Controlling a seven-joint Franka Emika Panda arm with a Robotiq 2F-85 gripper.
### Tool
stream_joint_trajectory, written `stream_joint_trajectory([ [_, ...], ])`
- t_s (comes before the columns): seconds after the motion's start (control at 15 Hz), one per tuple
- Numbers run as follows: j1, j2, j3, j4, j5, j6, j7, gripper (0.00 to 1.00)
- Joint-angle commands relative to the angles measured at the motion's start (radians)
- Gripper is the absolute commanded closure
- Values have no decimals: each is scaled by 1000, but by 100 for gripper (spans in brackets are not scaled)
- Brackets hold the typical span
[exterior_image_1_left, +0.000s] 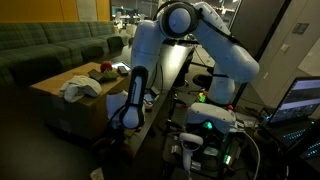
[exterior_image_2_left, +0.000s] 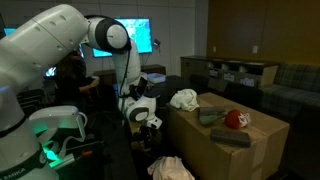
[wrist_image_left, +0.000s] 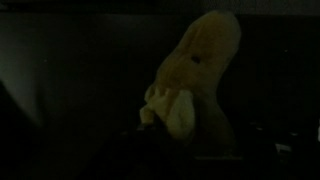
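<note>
A yellow soft toy shows close before the wrist camera in deep shadow. Whether the jaws grip it, or how wide they stand, cannot be told. In an exterior view they sit low beside the top of a cardboard box, which bears a white cloth (exterior_image_2_left: 183, 98), grey blocks (exterior_image_2_left: 210, 116) and a red thing (exterior_image_2_left: 235, 119).

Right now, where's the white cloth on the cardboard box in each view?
Exterior view: white cloth left of centre, on the cardboard box beside the arm.
Exterior view: white cloth near centre, on the box's left end.
Wrist view: not identifiable; only a pale yellowish soft toy shows in the dark.
Shared landmark: the red object on the same box in both exterior views.
</note>
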Motion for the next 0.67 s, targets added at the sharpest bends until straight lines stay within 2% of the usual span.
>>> stream_joint_trajectory([
  [0.0,-12,-1,10,-12,34,26,-28,68],
  [0.13,-10,-13,6,-21,34,26,-26,83],
  [0.27,-6,-40,4,-44,31,21,-27,93],
  [0.6,-19,-163,25,-147,22,-30,-51,92],
])
